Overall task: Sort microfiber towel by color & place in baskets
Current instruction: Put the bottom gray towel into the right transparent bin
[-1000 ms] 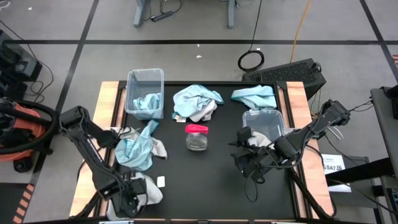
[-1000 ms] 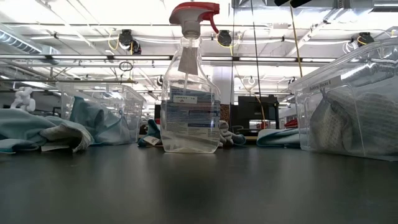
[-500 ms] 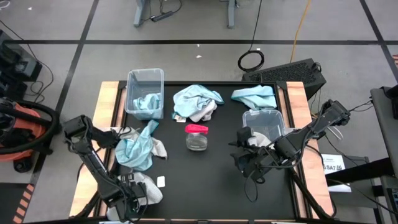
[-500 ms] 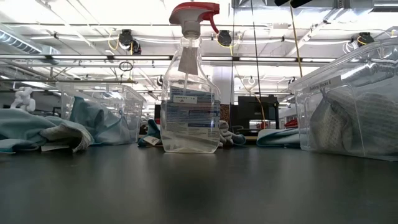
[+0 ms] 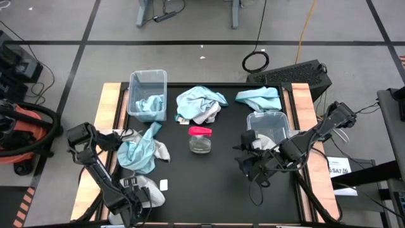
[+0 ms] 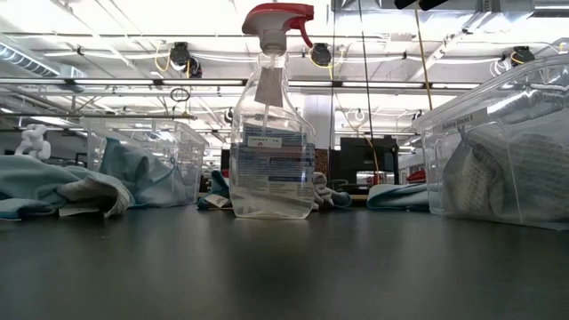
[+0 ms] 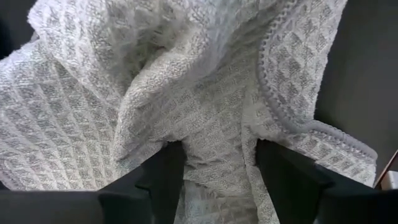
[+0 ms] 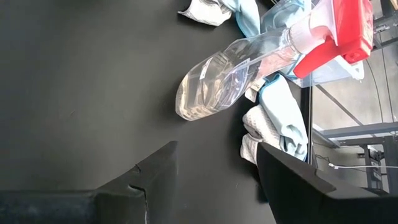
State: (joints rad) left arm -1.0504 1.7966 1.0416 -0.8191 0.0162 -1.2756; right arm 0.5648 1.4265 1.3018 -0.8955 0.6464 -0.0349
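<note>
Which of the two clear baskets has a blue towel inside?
The basket at the table's far left corner holds a blue towel; the other basket, on the right, holds a grey one.

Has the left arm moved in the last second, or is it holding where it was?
Yes. In the high view its elbow has swung toward the table's near-left corner, away from the left basket; its tool stays over the grey towel.

Towels and two clear baskets on the black table

The left basket held a blue towel; the right basket held a grey one. Loose blue towels lay at centre back, back right and left; a white-grey waffle towel lay near front left.
</note>
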